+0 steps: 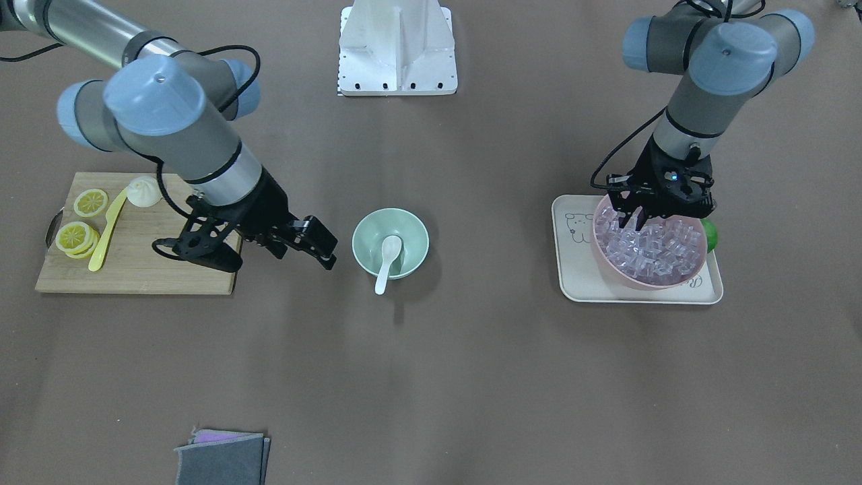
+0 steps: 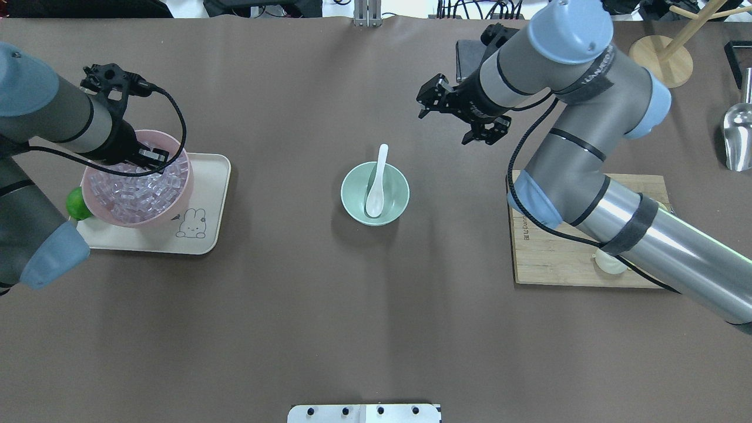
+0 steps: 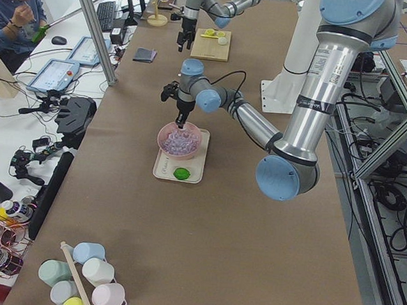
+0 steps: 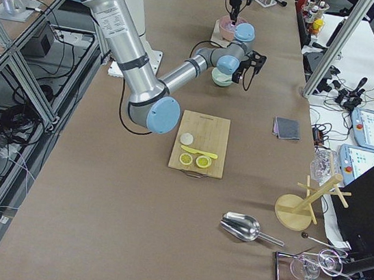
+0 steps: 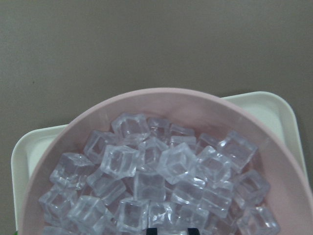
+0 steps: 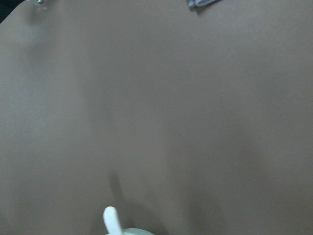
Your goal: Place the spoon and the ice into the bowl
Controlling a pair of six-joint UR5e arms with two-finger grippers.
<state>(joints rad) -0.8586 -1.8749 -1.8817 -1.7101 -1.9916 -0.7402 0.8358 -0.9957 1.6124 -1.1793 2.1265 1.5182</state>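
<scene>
Mid-table, the spoon [image 1: 387, 261] lies in the bowl [image 1: 415, 236]. Its scoop is down in the well and its handle leans out over the rim on the side away from the robot.

The right gripper [image 1: 304, 258] hangs just beside the bowl on the right arm's side, above the table. Its jaws are spread wide and it grips nothing.

The ice [image 1: 650, 248] is heaped in a pink bowl [image 1: 640, 283], well apart from the bowl on the left arm's side. The pink bowl stands on a cream tray [image 1: 572, 276]. A lime [image 1: 710, 236] shows at the pink bowl's edge farthest from the bowl.

The left gripper [image 1: 628, 215] points down above the pink bowl with its tips clear over the top cubes. The wrist view shows two dark tips a little apart with ice between them. Whether they pinch a cube cannot be told.

Well apart from the bowl on the right arm's side sits a board [image 1: 148, 269]. It carries lemon slices [image 1: 75, 237], a yellow knife [image 1: 108, 232] and a white bun [image 1: 145, 192]. A folded grey cloth [image 1: 222, 458] lies far from the bowl on that same side, at the table edge away from the robot.
</scene>
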